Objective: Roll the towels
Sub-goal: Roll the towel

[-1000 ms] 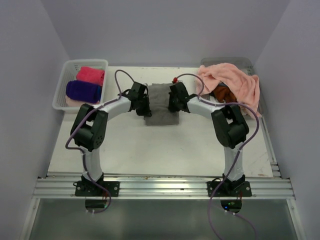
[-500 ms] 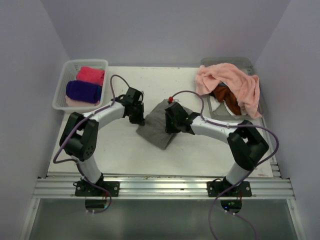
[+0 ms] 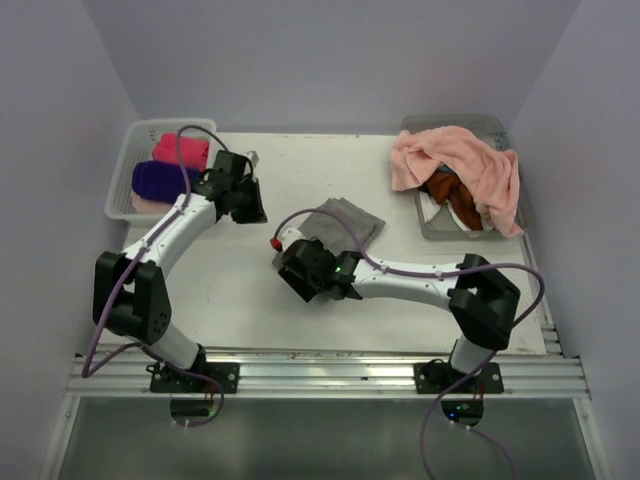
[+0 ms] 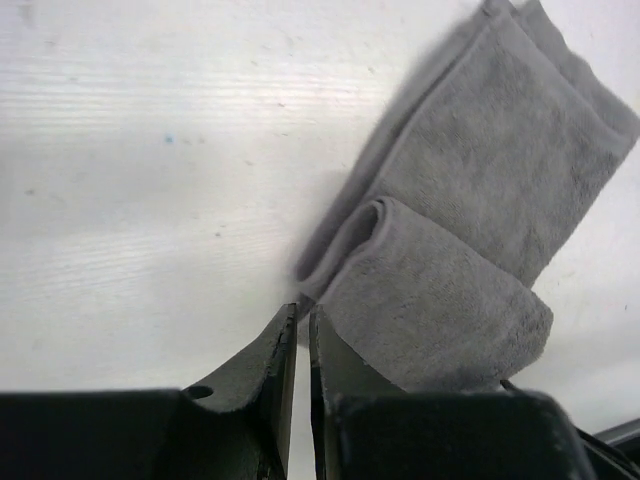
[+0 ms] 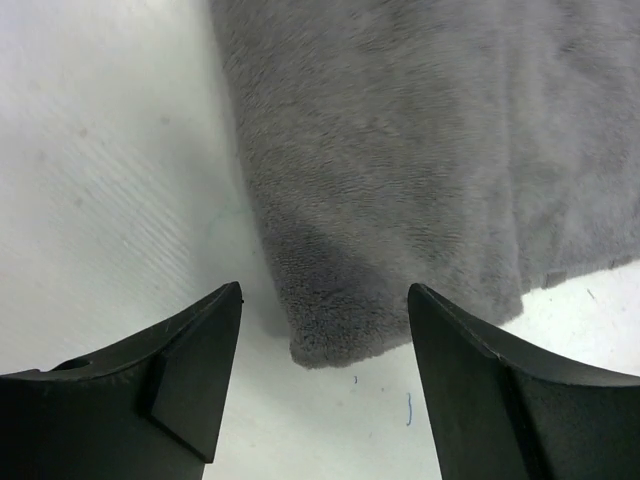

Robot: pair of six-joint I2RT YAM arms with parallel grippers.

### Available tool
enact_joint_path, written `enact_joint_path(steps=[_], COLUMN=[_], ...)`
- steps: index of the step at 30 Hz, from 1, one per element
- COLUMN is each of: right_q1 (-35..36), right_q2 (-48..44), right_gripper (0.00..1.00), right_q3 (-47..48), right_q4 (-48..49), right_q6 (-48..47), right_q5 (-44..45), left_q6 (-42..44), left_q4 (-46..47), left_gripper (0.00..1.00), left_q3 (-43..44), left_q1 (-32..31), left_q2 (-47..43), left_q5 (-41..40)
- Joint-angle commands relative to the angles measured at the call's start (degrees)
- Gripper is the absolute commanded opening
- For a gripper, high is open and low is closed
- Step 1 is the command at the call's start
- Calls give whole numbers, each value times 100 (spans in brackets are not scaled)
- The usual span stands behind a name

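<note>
On the white table (image 3: 230, 300), nearest the arm bases, the right gripper (image 5: 325, 300) has its black fingers spread wide and holds nothing; a rounded corner of the grey terry towel (image 5: 400, 140) shows between them. This towel lies mid-table, folded in layers, one end curled into a loose loop. Farther left, the left gripper (image 4: 303, 322) is empty, its fingers nearly together with only a thin slit between. At far left, a white plastic basket (image 3: 120, 185) holds a purple rolled towel (image 3: 160, 182) and a hot pink rolled towel (image 3: 180, 150). At far right, a salmon pink towel (image 3: 460, 160) drapes over a grey bin (image 3: 450, 121).

Bright even light, soft shadow beside towel (image 4: 480, 200).
</note>
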Motion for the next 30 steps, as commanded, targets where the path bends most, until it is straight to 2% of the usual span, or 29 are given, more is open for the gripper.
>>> enact_joint_path(steps=[1,5,8,11,12,14,15,16,17,19,21,24,25,30], right_q1=[109,118,118,118,109,91,74,30,-5,-110,-190,-365,-479,-875], right_q2=[311,531,820,1137,1173,1121,1068,998,858,734,567,374,330,136], right_gripper=[72,74,71,59,49,37,26,21,11,3,0,0,0,0], right_q3=[204,99,2,-34,-60,-104,-121,-139,-165,-192,-218,-306,-341,-482], right_q4=[48,259,373,470,531,558,619,646,698,716,778,839,857,953], right_q6=[-1060,-1376,-1403,-1325,-1307,-1254,-1237,-1228,-1210,-1210,-1036,-894,-850,-551], right_q5=[241,-15,37,55,73,134,117,64,-84,-260,-638,-1225,-1376,-2229], left_q6=[-84,-304,-418,-524,-594,-647,-665,-682,-708,-761,-840,-1025,-1069,-1411], left_q4=[-79,-62,8,113,158,324,360,395,517,676,905,1221,1317,2021], left_gripper=[14,16,22,28,29,36,38,44,45,55,64,87,91,95], left_q3=[-143,-397,-573,-758,-837,-1056,-1127,-1206,-1372,-1644,-1804,-2041,-2155,-2437], left_q1=[424,661,697,697,697,697,688,688,688,636,565,372,276,99], left_q2=[-297,-350,-394,-438,-464,-561,-587,-622,-692,-772,-842,-904,-913,-737], left_q5=[98,45,27,176,220,509,589,729,808,1123,1266,1415,1459,1600])
